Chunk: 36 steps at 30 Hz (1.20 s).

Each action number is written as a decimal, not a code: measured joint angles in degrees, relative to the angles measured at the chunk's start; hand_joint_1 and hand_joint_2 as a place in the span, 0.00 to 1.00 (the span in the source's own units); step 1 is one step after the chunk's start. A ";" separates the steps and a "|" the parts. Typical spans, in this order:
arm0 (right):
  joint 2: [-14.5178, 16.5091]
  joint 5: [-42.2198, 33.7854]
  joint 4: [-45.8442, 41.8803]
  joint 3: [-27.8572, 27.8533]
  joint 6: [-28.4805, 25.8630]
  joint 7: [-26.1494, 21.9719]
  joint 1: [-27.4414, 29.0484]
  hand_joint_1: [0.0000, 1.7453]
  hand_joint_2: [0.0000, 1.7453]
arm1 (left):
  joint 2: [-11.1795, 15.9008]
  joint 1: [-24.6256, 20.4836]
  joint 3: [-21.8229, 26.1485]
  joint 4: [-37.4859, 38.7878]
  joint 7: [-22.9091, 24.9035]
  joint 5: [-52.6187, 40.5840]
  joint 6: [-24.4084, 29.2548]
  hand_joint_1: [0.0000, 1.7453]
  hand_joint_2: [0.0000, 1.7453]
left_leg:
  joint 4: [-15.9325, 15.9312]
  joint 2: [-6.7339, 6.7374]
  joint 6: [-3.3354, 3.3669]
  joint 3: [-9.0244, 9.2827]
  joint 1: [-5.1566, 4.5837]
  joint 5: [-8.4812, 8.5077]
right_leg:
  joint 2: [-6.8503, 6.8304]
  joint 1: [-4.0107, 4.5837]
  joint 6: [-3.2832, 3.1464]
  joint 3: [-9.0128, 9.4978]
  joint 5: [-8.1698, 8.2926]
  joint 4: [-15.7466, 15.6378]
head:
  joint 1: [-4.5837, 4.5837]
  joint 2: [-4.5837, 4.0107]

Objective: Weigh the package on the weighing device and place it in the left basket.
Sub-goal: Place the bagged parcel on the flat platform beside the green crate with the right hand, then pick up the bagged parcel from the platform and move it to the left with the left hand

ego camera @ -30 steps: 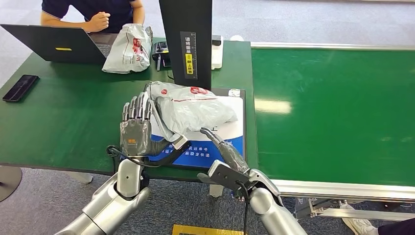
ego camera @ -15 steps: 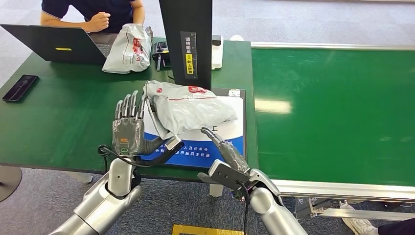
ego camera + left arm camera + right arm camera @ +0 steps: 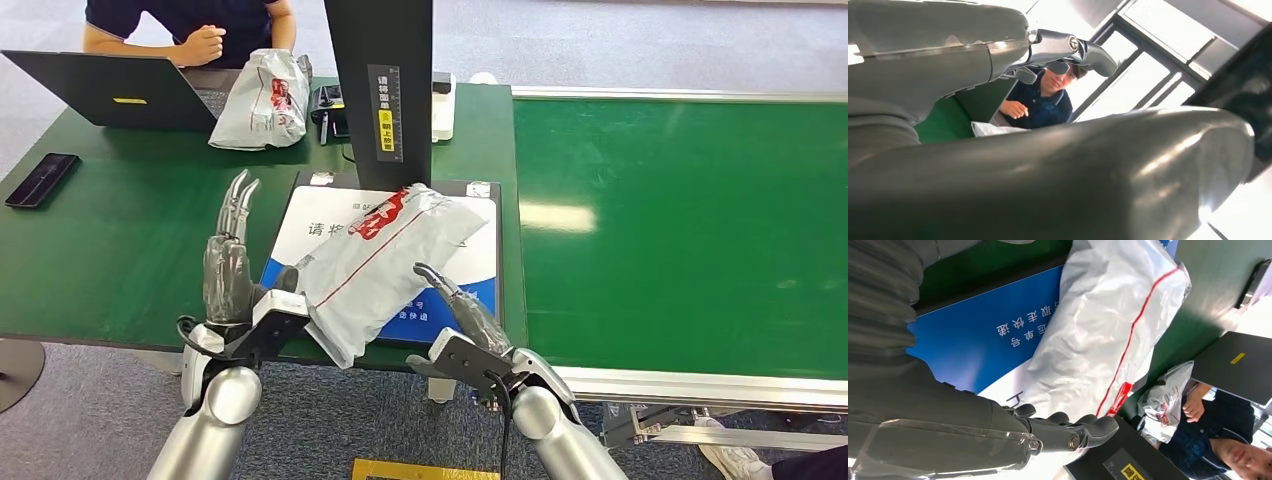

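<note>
The grey package point(image 3: 385, 260) lies slanted across the weighing device point(image 3: 470, 290), its near end overhanging the table edge. The left hand point(image 3: 235, 290) rests its thumb side against that end at the package's 8 o'clock, other fingers point(image 3: 236, 205) extended upward. At 4 o'clock, the right hand point(image 3: 462, 308) holds nothing, fingers loosely extended just beside it.

- Left silver arm rises from below; its dark-fingered left hand point(image 3: 232, 275) stands edge-on, fingers point(image 3: 237, 200) extended upward and held together, thumb side against the grey plastic package point(image 3: 375, 265).
- Right silver arm enters low; right hand point(image 3: 462, 305) extended forward, fingers straight, nothing held.
</note>
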 joint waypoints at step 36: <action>-0.15 1.21 -2.71 -1.34 -0.80 -0.02 2.05 0.00 1.00 | -5.63 -3.99 8.22 -1.22 3.76 -9.59 -5.90 0.00 1.00 | 0.00 -0.04 0.00 0.00 -0.01 0.00 | -0.05 -0.02 0.00 0.03 0.01 0.00 | 0.00 0.00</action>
